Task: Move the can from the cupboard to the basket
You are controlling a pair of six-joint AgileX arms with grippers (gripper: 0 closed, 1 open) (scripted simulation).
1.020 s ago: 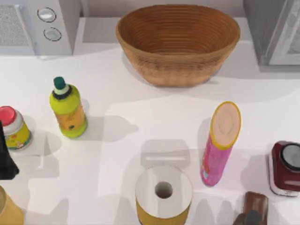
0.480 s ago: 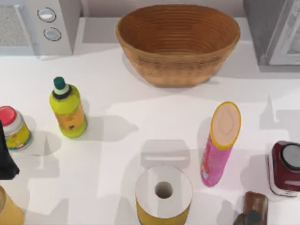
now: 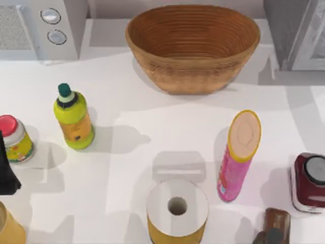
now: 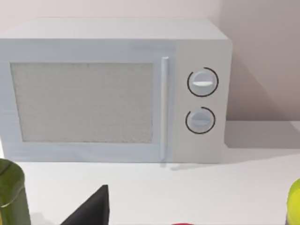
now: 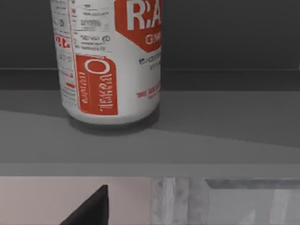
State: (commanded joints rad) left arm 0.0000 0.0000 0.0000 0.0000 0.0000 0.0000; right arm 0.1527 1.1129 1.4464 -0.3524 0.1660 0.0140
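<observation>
On a grey shelf inside the cupboard stood the can, upright, its white label printed with red blocks; large red-backed letters read "RA", with smaller red and grey print too fine to make out. From above, the cupboard sat at the table's far right corner, and the basket lay beside it at the back middle. At the far left stood a microwave with two round knobs. Whether the right gripper's fingers were apart or together could not be told, nor the left's; a dark part of the left arm showed at the table's left edge.
</observation>
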